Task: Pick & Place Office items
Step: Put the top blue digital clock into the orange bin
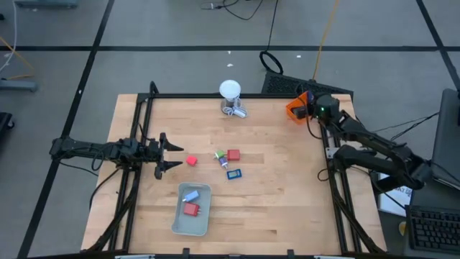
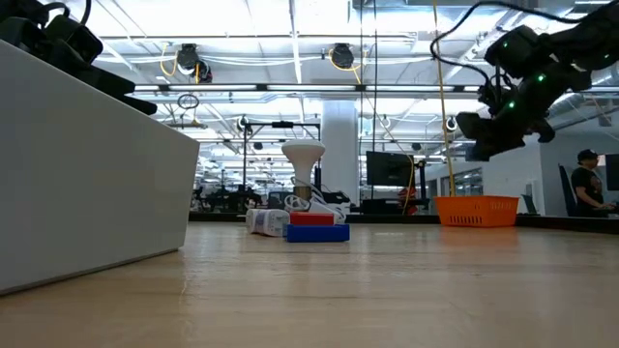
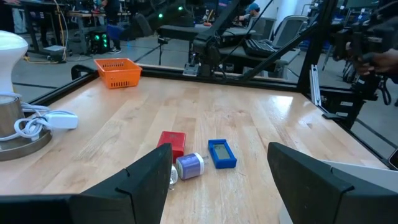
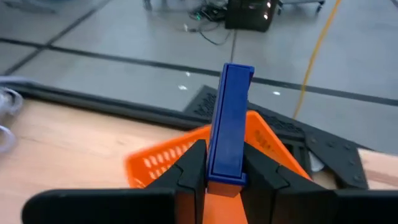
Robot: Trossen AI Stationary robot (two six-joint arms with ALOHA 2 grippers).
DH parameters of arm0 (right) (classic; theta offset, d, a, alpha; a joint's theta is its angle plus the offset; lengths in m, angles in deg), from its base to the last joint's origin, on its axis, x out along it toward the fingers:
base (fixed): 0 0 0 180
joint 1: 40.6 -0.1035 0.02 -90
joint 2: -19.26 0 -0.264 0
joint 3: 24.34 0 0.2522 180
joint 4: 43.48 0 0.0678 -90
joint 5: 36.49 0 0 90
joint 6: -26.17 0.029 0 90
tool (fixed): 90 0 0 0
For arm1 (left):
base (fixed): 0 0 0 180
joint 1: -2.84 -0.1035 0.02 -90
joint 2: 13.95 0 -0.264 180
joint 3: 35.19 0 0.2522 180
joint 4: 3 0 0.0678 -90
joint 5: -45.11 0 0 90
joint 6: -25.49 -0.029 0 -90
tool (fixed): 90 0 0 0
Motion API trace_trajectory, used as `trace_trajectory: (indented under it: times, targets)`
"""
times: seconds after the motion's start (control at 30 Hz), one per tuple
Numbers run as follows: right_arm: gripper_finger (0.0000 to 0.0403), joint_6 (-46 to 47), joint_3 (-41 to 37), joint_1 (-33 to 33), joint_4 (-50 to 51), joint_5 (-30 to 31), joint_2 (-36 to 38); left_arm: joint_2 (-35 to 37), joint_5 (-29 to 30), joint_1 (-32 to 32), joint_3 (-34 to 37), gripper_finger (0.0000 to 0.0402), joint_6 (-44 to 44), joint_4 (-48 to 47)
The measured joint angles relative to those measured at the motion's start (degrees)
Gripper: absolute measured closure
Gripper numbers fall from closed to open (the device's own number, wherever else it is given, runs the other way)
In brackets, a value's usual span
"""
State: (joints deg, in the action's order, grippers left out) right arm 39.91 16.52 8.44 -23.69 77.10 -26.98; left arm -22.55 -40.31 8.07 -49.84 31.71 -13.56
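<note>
Both arms are dark, jointed and slim, trailing black cables. The right arm (image 1: 374,147) carries small green lights near its wrist; each pincer has two blunt black fingers (image 3: 146,180).

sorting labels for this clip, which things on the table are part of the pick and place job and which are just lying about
Job: red block, red-blue-green cluster, two pieces in the grey tray, blue piece in the right gripper, orange bin.
Lying about: white ball-topped object.

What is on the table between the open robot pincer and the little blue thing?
In the high view, a small red block and a tiny green-and-white bit lie between the left pincer and the blue-faced piece.
</note>
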Motion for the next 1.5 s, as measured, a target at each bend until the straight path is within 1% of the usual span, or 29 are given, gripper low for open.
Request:
trace_trajectory:
  times: [0.23,0.33,0.53,0.77,1.03,1.5]
  targets:
    - [0.0342,0.4,-0.2,0.1,-0.8,-0.5,-4.9,0.0,0.0,0.0,0.0,0.0133,0.0,0.0]
    - [0.0342,0.6,-0.2,0.1,-1.3,-2.7,-7.7,0.0,0.0,0.0,0.0,0.0133,0.0,0.0]
    - [0.0342,1.0,-0.2,0.1,-1.6,-2.8,-12.8,0.0,0.0,0.0,0.0,0.0133,0.0,0.0]
    - [0.0342,1.0,-0.2,0.1,-4.2,-2.8,-16.2,0.0,0.0,0.0,0.0,0.0133,0.0,0.0]
    - [0.0342,1.6,-0.2,0.1,-4.5,-2.9,-18.6,0.0,0.0,0.0,0.0,0.0133,0.0,0.0]
    - [0.0342,1.6,-0.2,0.1,-4.7,-2.8,-20.2,0.0,0.0,0.0,0.0,0.0133,0.0,0.0]
